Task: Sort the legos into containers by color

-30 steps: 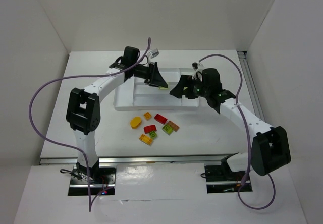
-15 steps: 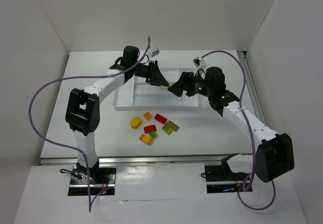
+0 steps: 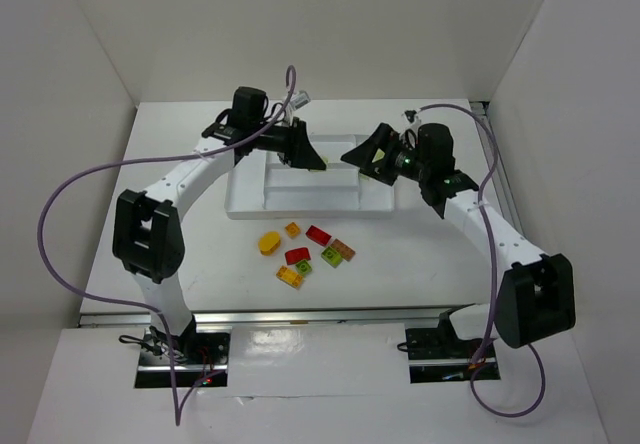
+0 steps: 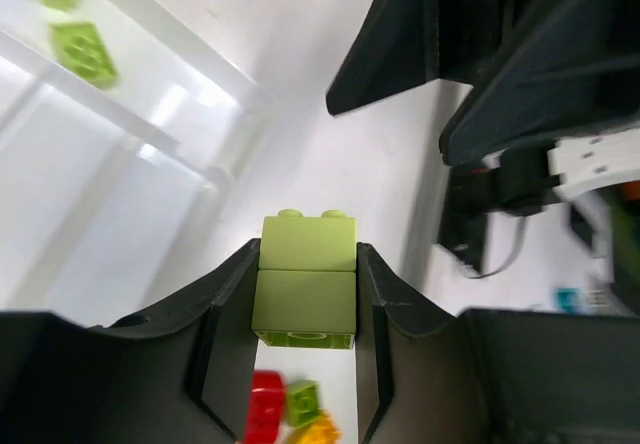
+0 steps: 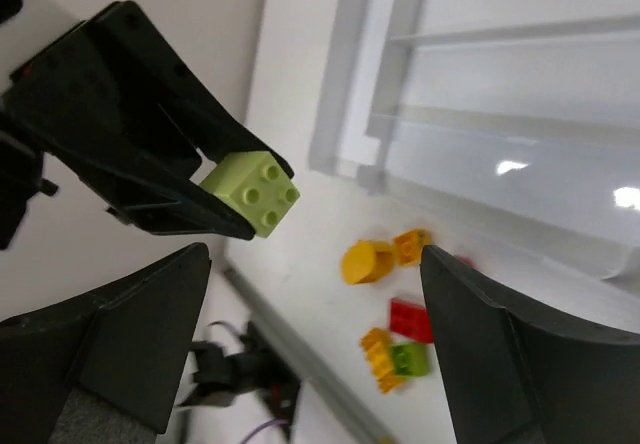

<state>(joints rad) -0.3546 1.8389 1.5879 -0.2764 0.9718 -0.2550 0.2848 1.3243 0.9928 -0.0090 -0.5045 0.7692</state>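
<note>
At upper centre of the overhead view, above the white tray (image 3: 300,210), the pale green brick (image 4: 306,279) is clamped between the closed fingers of the left gripper (image 3: 312,160). You will see the right gripper (image 3: 362,154) facing it, jaws spread wide, holding nothing. The loose bricks (image 3: 305,249) lie on the table (image 3: 420,264) just below the tray.

Top external: high behind the near edge of the table (image 3: 420,264), looking down over all of it. Wrist views: close, facing each other above the tray (image 3: 245,196); both show the pale green brick (image 4: 306,282).
</note>
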